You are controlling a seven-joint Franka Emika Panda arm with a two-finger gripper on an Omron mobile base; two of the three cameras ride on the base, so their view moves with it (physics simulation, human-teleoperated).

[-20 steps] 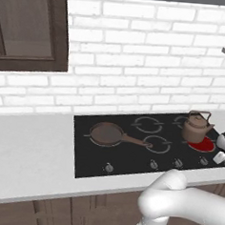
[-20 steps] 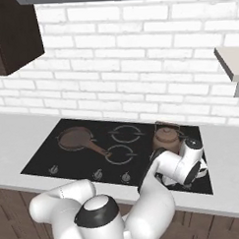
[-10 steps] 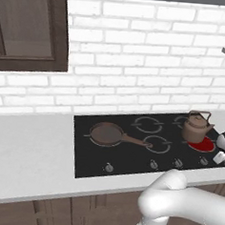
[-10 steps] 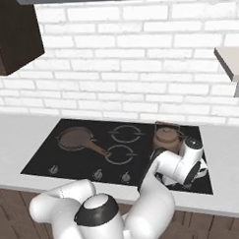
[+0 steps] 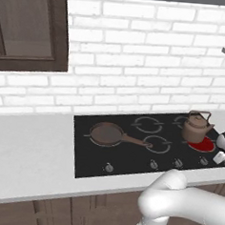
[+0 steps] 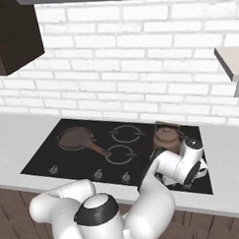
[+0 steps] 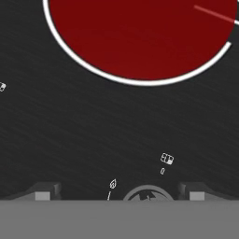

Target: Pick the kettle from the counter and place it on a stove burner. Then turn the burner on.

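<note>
1. Fingers (image 7: 116,195): two dark tips at the bottom of the hand view, wide apart, nothing between them, released; they straddle a small round control knob (image 7: 148,193) on the black glass, whether they touch it cannot be told
2. Just past the knob, small white printed marks on the glass; further along, the stove burner (image 7: 140,37) glows as a big red disc with a pale ring round it
3. Kettle (image 5: 197,128) is not between the fingers; it stands upright on the lit burner's rear part at the right end of the cooktop (image 5: 130,156), red glow (image 5: 201,145) showing in front of its base
4. In the right base view the kettle (image 6: 166,137) sits just behind the white wrist, which hangs low over the front right strip of the cooktop, where the knobs run in a row
5. In the left base view the hand (image 5: 224,148) is at the right edge, just beside the red disc, front right of the kettle
6. Frying pan (image 5: 108,134) on the left burner, handle pointing right toward the middle front ring, well apart from the kettle
7. Counter (image 5: 29,155) pale grey, wraps the cooktop; white brick wall behind
</note>
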